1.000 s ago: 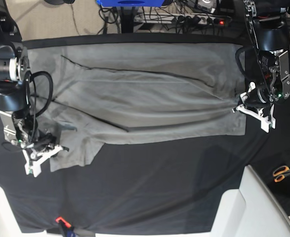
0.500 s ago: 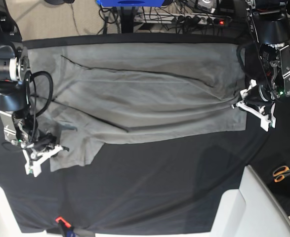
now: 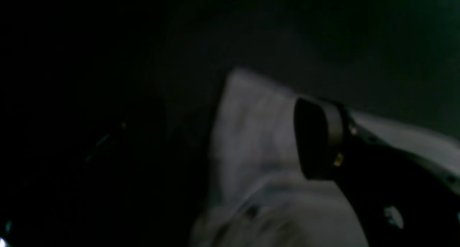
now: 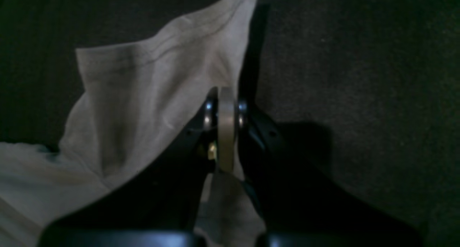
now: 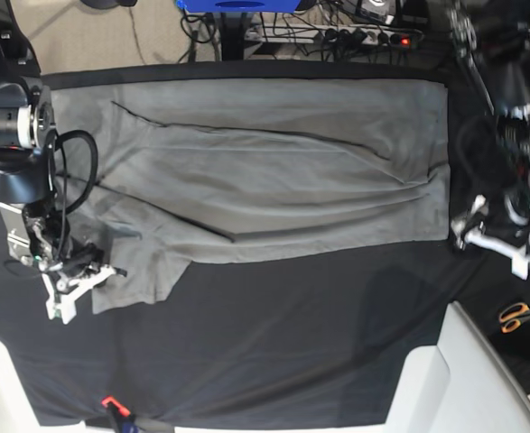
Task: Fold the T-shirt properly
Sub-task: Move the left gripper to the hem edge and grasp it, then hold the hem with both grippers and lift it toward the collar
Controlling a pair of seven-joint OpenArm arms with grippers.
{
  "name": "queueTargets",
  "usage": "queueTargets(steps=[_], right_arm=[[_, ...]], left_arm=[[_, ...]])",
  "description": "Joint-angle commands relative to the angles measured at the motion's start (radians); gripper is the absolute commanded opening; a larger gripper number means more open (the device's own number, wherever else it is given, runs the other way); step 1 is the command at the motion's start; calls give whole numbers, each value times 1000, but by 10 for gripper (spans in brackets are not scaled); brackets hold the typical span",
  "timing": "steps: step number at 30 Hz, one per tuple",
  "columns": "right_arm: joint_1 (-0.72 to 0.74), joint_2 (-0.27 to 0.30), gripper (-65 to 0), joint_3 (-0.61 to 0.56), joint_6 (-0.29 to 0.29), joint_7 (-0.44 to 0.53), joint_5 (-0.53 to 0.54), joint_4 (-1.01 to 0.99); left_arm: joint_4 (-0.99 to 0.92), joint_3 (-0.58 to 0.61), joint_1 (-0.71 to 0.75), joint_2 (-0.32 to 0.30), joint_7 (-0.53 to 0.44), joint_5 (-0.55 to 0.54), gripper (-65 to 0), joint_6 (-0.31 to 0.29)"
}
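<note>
One grey T-shirt lies spread and partly folded lengthwise across the black-covered desk, stretched between the two arms. The right fingers are pressed fully together on a corner of the cloth; the right wrist view shows fabric pinched between them and bunched up on one side, with bare desk on the other. In the base view these fingers sit at the shirt's lower corner, by the sleeve flap.

The left fingers stand just off the shirt's other end, beside its edge and not touching it. The left wrist view is dark and blurred: one finger pad shows with pale cloth lying beyond it, but nothing appears clamped, so the left fingers seem open and empty.

As a judgement, the lengthwise fold is partway done: one end looks laid down and let go, while the opposite corner remains gripped. The next move likely calls for the right fingers to stay still and keep hold of their corner, and for the left fingers to take a fresh hold on the hem edge nearest them.

Count: one T-shirt, two arms, one pair of orange-handled scissors well beyond the left fingers, away from the shirt.
</note>
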Motion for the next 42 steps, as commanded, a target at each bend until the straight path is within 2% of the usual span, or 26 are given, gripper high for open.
queueTargets(steps=[1, 8, 13, 28, 30, 31, 39, 42], right_arm=[[34, 11, -648, 1, 3, 18, 10, 15], [34, 12, -648, 1, 3, 18, 10, 15], [34, 12, -648, -1, 3, 18, 10, 15], [34, 14, -648, -1, 3, 20, 10, 15], [34, 14, -648, -1, 3, 20, 10, 15], [34, 14, -648, -1, 3, 20, 10, 15], [24, 14, -648, -1, 3, 23, 10, 15], [21, 14, -648, -1, 3, 23, 10, 15]], left_arm=[[-28, -5, -35, -27, -23, 0, -109, 0], [-301, 219, -153, -57, -181, 0, -109, 0], [-410, 230, -176, -50, -244, 0, -110, 0], [-423, 259, -165, -27, -253, 0, -117, 0], [-423, 300, -165, -27, -257, 0, -163, 0], [-424, 314, -165, -27, -270, 0, -207, 0], [-544, 322, -176, -27, -364, -3, -650, 2], [-547, 328, -176, -27, -379, -2, -650, 2]])
